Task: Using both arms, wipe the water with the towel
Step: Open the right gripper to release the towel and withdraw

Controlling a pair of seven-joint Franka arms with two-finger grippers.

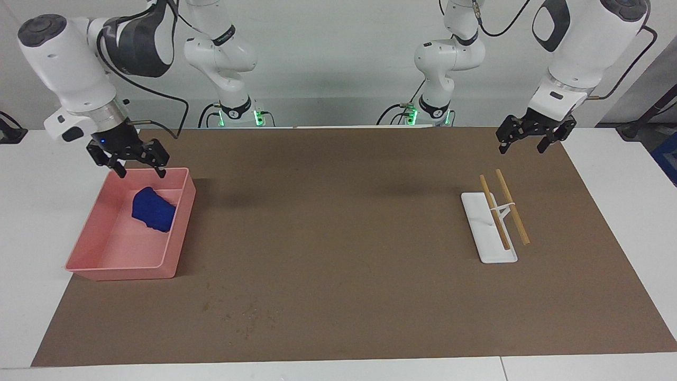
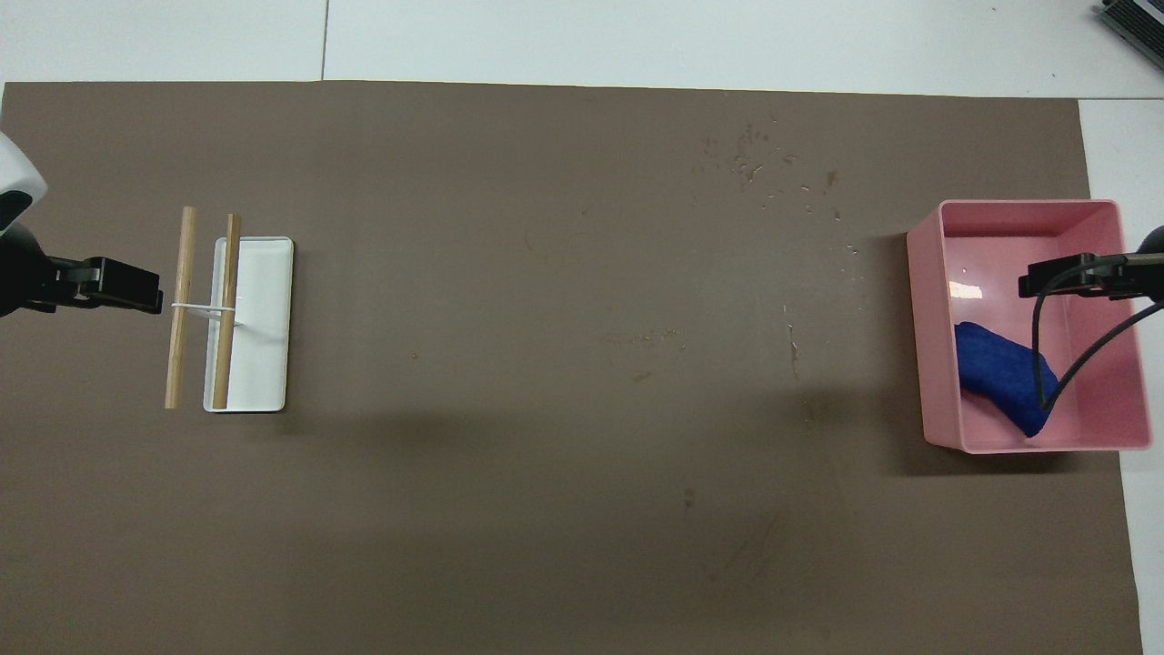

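Note:
The deep-blue towel (image 1: 152,210) (image 2: 1000,375) lies loose in the pink tray (image 1: 180,233) (image 2: 920,346), at the right arm's end of the table. My right gripper (image 1: 140,172) (image 2: 1046,275) hangs open and empty above the inside of the tray, clear of the towel. Faint water droplets (image 1: 243,313) (image 2: 755,168) dot the brown mat, farther from the robots than the tray. At the left arm's end, my left gripper (image 1: 521,149) (image 2: 136,296) waits open in the air over the mat, holding nothing.
A white flat stand (image 1: 478,233) (image 2: 264,327) lies under the left gripper's side of the mat, with two wooden sticks (image 1: 512,207) (image 2: 180,305) tied by a white band resting across it. The brown mat (image 1: 338,222) covers most of the table.

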